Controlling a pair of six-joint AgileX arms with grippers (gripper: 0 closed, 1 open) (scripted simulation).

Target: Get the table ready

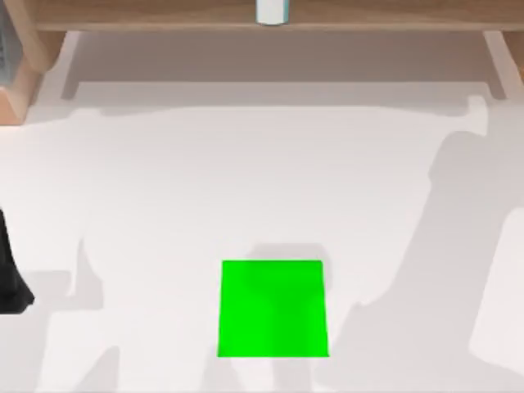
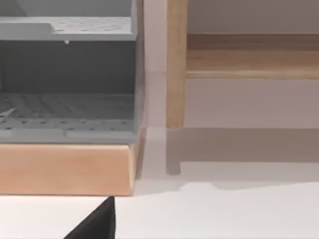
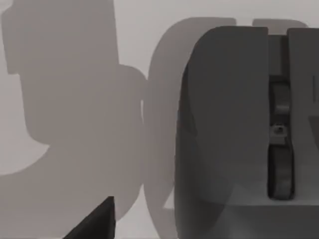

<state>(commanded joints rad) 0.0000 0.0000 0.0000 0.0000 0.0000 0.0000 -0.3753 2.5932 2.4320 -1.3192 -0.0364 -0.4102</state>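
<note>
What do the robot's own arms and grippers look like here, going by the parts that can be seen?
The left arm appears at the top view's left edge as a plain black, angular piece with a matte finish. In the wrist views, the left gripper and the right gripper each appear as a black, sharp-cornered wedge. These parts carry no visible cables, labels or markings.
</note>
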